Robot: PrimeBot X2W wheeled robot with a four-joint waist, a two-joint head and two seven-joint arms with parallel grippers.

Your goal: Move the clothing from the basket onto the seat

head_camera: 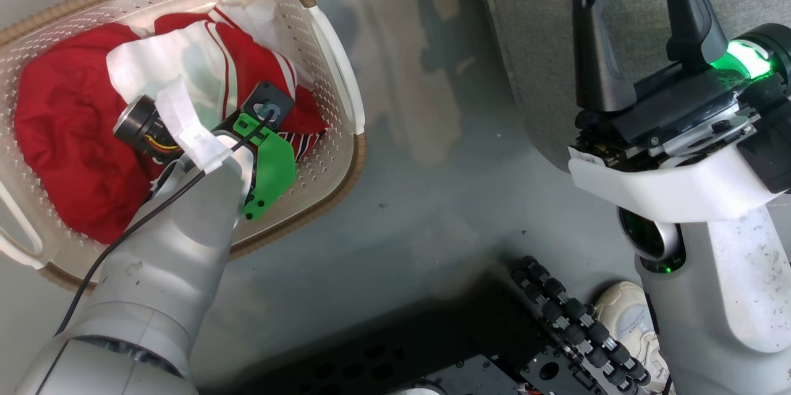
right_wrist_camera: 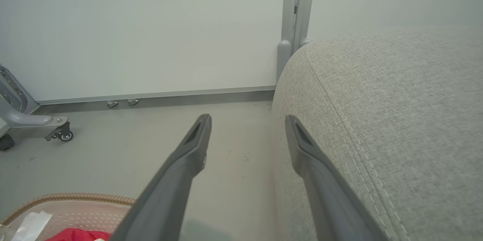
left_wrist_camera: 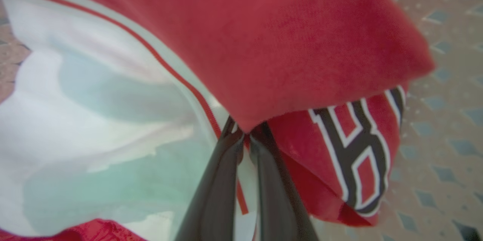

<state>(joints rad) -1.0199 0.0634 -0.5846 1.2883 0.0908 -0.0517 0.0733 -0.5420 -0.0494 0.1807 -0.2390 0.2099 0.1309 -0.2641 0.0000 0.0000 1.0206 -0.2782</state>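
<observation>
Head camera looked steeply down from above the basket [head_camera: 327, 166], which lay at that view's upper left. Bare floor [head_camera: 432, 197] ran to the basket's right, then the seat [head_camera: 531, 42].

Left wrist camera sat inside the basket, very near the clothing [left_wrist_camera: 283, 26]. It looked along the left gripper [left_wrist_camera: 243, 135] towards the perforated basket wall; focus was soft.

Right wrist camera sat outside the basket, low. It faced level past the right gripper [right_wrist_camera: 247, 120] to a pale wall [right_wrist_camera: 151, 26]. With the head view it shared the basket rim, red cloth, floor and seat edge.
</observation>
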